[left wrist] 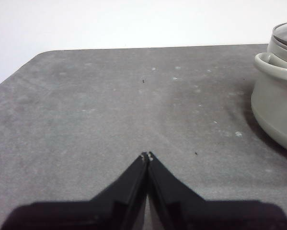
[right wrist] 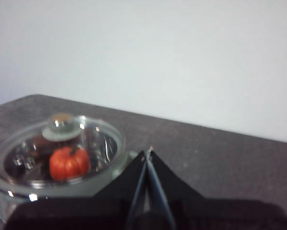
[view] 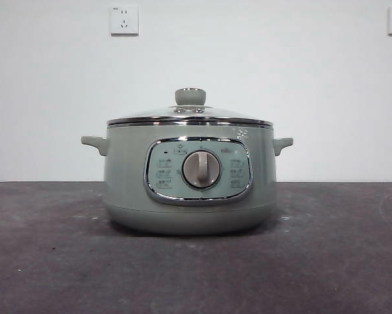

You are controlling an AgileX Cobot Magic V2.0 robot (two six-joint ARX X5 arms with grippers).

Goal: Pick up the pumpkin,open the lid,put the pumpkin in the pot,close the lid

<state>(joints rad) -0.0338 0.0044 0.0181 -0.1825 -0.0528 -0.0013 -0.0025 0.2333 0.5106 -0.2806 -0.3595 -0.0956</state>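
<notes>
Dark grey and faintly speckled, the desk (view: pixel 52 261) fills the foreground of the front view, and the pot (view: pixel 190 176) stands upright at its middle. That pot is pale sage green, with 2 small side handles and a chrome-framed control panel whose round beige dial (view: pixel 201 169) faces the camera. On its rim the lid (view: pixel 190 116) sits closed and level, glass with a shiny steel edge and a sage knob on top. From the right wrist view the pumpkin (right wrist: pixel 69 163) shows through the glass, lying inside the pot: small, glossy orange, ribbed, with a dark stem. 2 white sockets (view: pixel 124 19) hang on the wall behind.

Neither arm shows in the front view. Both the left gripper (left wrist: pixel 147 155) and the right gripper (right wrist: pixel 147 152) have their jaws pressed together with nothing between them. The left one hangs over bare desk beside the pot; the right one is near the pot's rim without touching it.
</notes>
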